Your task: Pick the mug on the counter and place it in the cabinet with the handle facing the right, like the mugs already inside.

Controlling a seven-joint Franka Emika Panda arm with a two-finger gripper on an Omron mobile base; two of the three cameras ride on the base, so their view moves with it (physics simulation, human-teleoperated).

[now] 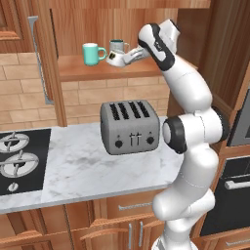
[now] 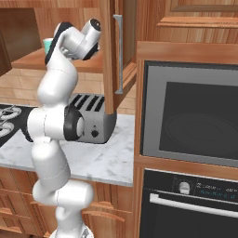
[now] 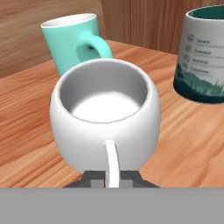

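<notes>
The squat white mug (image 3: 105,118) is inside the wooden cabinet (image 1: 73,29), low over its plank shelf (image 3: 188,144); whether it touches the wood I cannot tell. Its thin white handle (image 3: 111,162) points at the hand and is pinched between the dark fingertips (image 3: 94,178). My gripper (image 3: 112,179) is shut on that handle. In the left base view the mug (image 1: 115,59) hangs at the end of the gripper (image 1: 126,57), handle side toward the right. The teal mug (image 3: 72,41) stands behind it, the grey-and-dark-teal mug (image 3: 203,52) beside it.
Below the cabinet, a grey toaster (image 1: 129,127) stands on the marble counter (image 1: 93,168), with a stove (image 1: 19,161) at the left. The open cabinet door (image 2: 116,51) with its metal handle (image 2: 119,53) hangs right of the arm. A microwave (image 2: 195,116) and oven (image 2: 186,204) fill the right wall.
</notes>
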